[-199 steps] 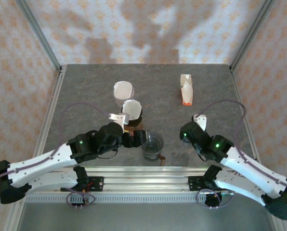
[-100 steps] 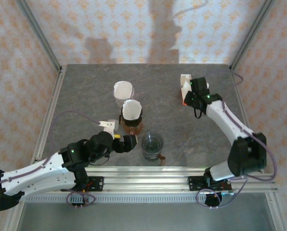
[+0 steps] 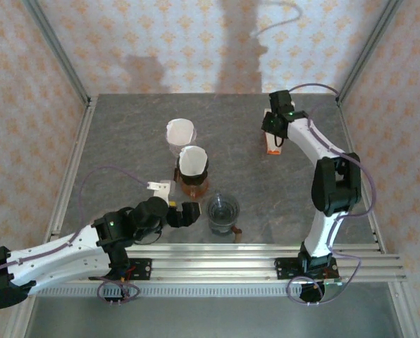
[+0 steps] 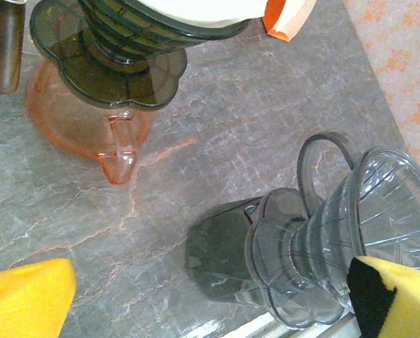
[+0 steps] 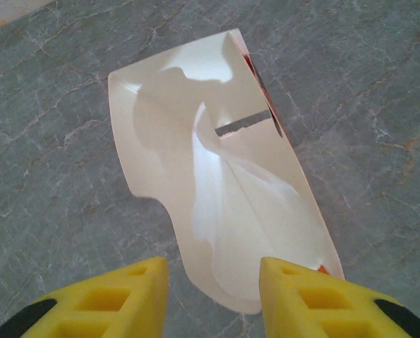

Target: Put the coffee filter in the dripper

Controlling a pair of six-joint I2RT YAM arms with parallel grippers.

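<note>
A white pack of coffee filters [image 3: 273, 139] [image 5: 217, 183] with an orange end lies at the far right of the table. My right gripper [image 3: 274, 131] [image 5: 213, 299] hangs open over it, its yellow fingers [image 5: 125, 299] either side of the pack's near end without touching it. An empty clear glass dripper [image 3: 223, 211] [image 4: 337, 239] stands near the front edge. My left gripper [image 3: 187, 214] [image 4: 210, 303] is open just left of it, nothing between its fingers. A dark dripper [image 3: 193, 165] [image 4: 125, 49] with a white filter in it sits on an orange base.
Another white filter-lined cup [image 3: 180, 132] stands behind the dark dripper. A metal rail [image 3: 217, 250] runs along the table's front edge, close to the clear dripper. Frame posts [image 3: 72, 77] and patterned walls bound the table.
My right arm has swung from the near right out to the filter pack at the far right. My left gripper has drawn back from the dark dripper toward the front.
</note>
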